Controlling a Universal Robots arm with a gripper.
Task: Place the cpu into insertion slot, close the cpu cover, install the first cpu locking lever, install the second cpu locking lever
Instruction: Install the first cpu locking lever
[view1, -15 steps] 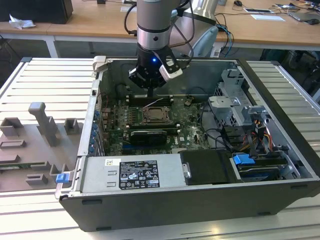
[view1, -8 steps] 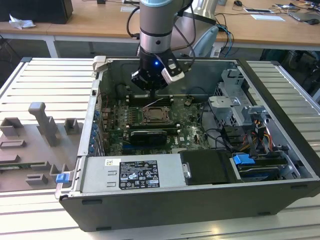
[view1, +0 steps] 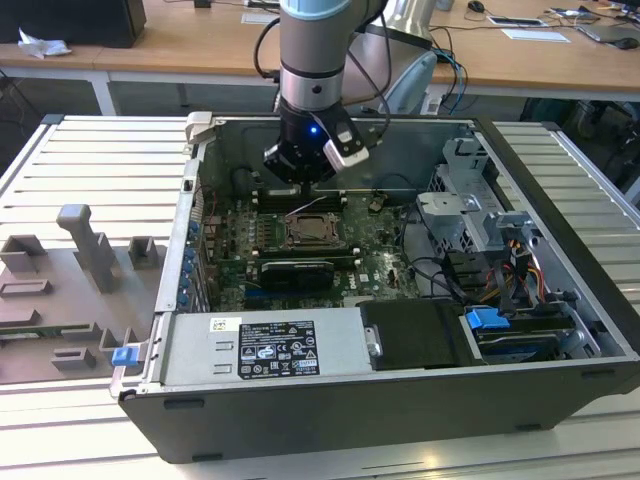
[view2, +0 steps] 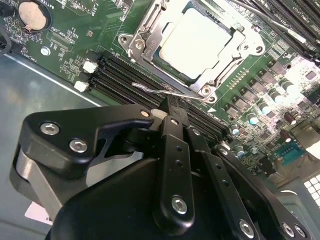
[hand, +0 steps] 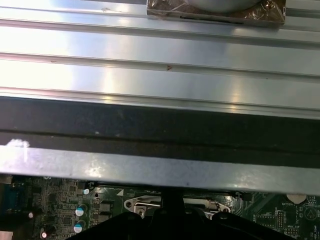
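Pale silvery-beige cpu (view2: 196, 42), shiny grey cpu cover (view2: 145, 35), green circuit board (view2: 75, 35), black gripper (view2: 175, 112), ribbed silver table (view1: 90, 160).

The robot arm (view1: 314, 60) descends almost vertically in the exterior view, a blue light glowing at its wrist above the black gripper (view1: 312, 182), which points downward. In the second wrist view its fingers (view2: 172, 132) are drawn together, tips meeting.

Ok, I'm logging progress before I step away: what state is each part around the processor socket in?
Chip: seated, top showing.
Cover: down around the chip.
Lever: looks unlatched, sticking out free.
Gripper: low by the lever, over the memory slots.
Case: side open.
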